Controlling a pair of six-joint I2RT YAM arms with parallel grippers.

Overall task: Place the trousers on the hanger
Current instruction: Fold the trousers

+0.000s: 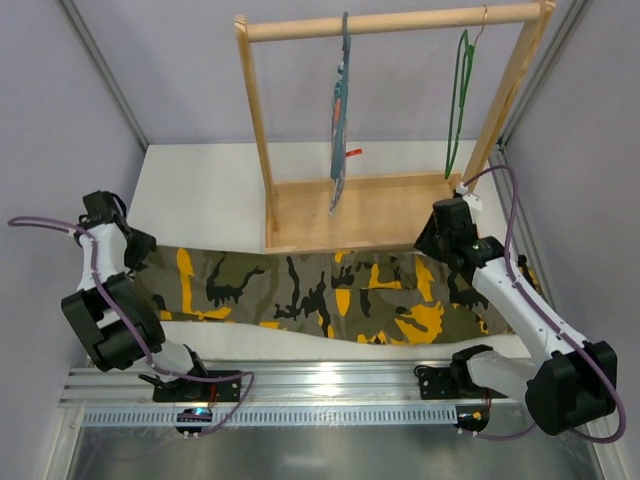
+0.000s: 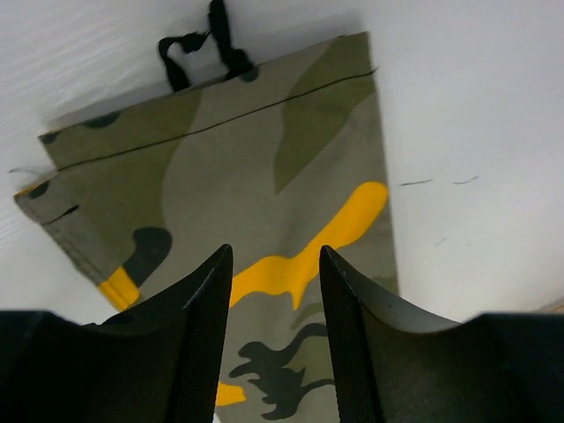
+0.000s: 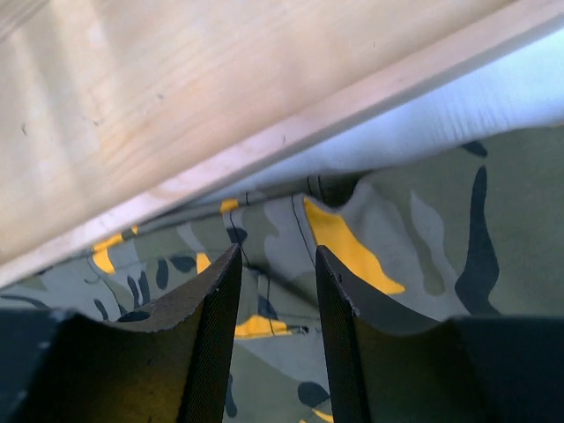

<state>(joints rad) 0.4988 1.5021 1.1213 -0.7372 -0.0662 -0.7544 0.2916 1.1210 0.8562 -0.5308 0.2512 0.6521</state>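
The camouflage trousers (image 1: pixel 330 292) lie flat across the table in front of the wooden rack, stretched from left to right. The green wire hanger (image 1: pixel 458 105) hangs from the rack's top bar at the right. My left gripper (image 1: pixel 138 250) is open above the trousers' left end; the left wrist view shows the hem and a black drawstring (image 2: pixel 203 48) beyond my open fingers (image 2: pixel 207 335). My right gripper (image 1: pixel 428 240) is open above the trousers' back edge, right of their middle, close to the rack's base board (image 3: pixel 176 97). Neither gripper holds anything.
The wooden rack (image 1: pixel 385 210) stands at the back centre with a flat base board. A blue-grey hanger with a striped cloth (image 1: pixel 340 120) hangs at the middle of its bar. Grey walls close in both sides; a metal rail (image 1: pixel 320 385) runs along the near edge.
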